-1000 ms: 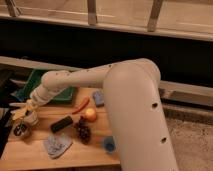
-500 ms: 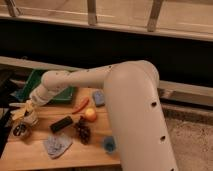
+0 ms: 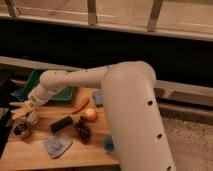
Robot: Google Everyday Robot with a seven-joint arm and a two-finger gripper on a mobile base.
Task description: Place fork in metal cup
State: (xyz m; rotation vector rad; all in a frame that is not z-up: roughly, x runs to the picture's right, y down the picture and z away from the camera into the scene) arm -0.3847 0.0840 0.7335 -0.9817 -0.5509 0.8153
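My gripper [image 3: 22, 110] is at the far left of the wooden table [image 3: 95, 157], at the end of the white arm [image 3: 75, 82] that reaches in from the right. It hovers just above the metal cup [image 3: 21, 131], a short shiny cup with a dark inside near the table's left edge. A white cup [image 3: 32, 118] stands right beside the gripper. A thin pale sliver [image 3: 15, 104] sticks out to the left at the gripper's tip. It may be the fork, but I cannot make it out for sure.
A black bar [image 3: 61, 123], an orange fruit [image 3: 90, 114], a red chili [image 3: 80, 106], a dark cluster [image 3: 84, 131], a blue cloth [image 3: 56, 145] and a blue cup [image 3: 108, 145] lie on the table. A green tray [image 3: 35, 85] stands at the back left.
The gripper has dropped slightly and edged left, closer to the cups at the table's left edge. Its fingers have also opened. Nothing else has moved.
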